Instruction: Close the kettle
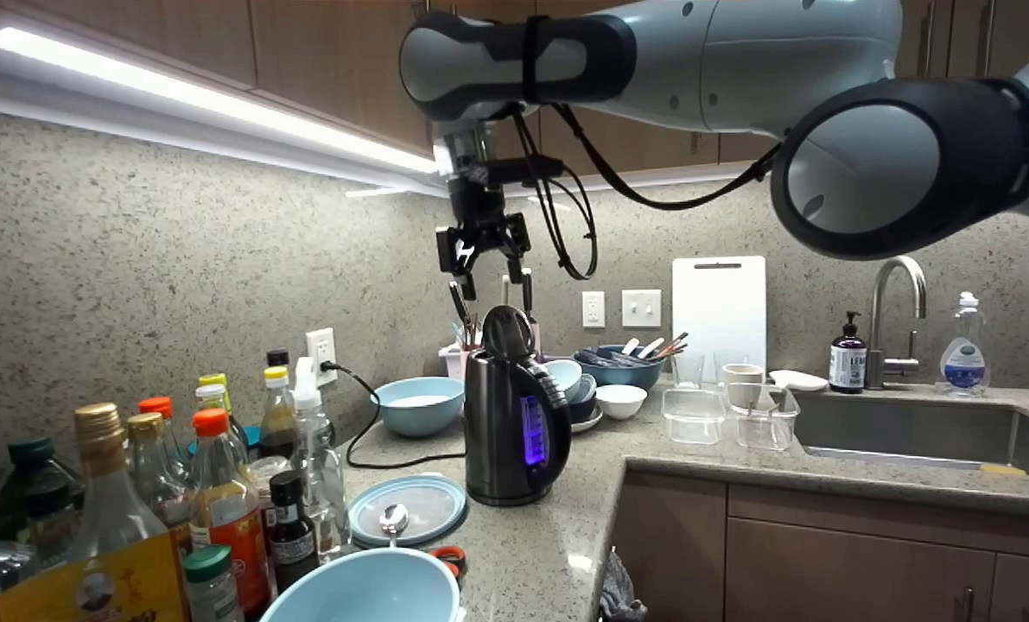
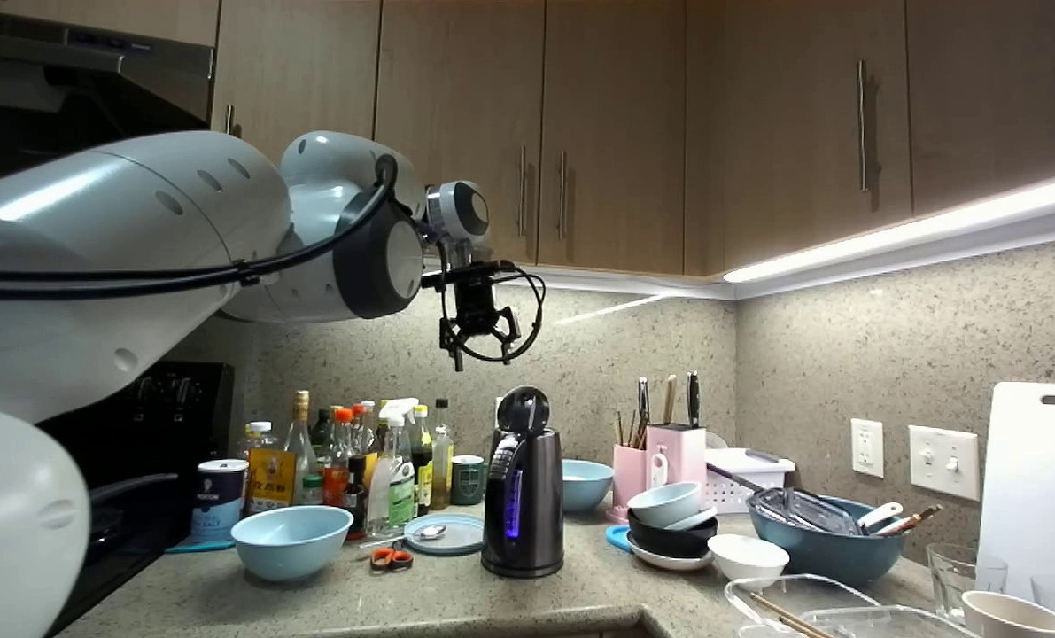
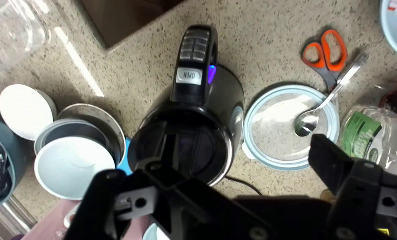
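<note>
In an exterior view, the kettle (image 1: 492,432) stands upright on the stone countertop (image 1: 536,553), its black cord (image 1: 393,466) running to the wall outlet (image 1: 320,354); that reach to power is probably why it sits here, and the violet window (image 1: 533,429) is lit. Its lid (image 1: 509,333) stands raised, seemingly hinged by the handle (image 1: 559,436), so the closing looks not yet done. The Robotiq gripper (image 1: 492,276) hangs above the kettle pointing down, jaws spread with nothing between them, likely to come onto the lid from overhead.

In an exterior view, a gap shows between the gripper and the kettle's lid. The pink knife block (image 2: 688,456) stands beyond the kettle, its knives (image 2: 693,399) handles up, presumably for easy drawing. Nested bowls (image 2: 666,505) sit near the kettle, perhaps to save room.

In the wrist view, one finger (image 3: 330,163) is out past the kettle; the other crosses its dark top, where lid and mouth are hard to tell apart. The OPEN button (image 3: 189,76) faces up on the handle. Beside the kettle, a spoon (image 3: 307,121) rests its bowl on a blue-rimmed container lid (image 3: 268,133), probably to keep the countertop clean.
</note>
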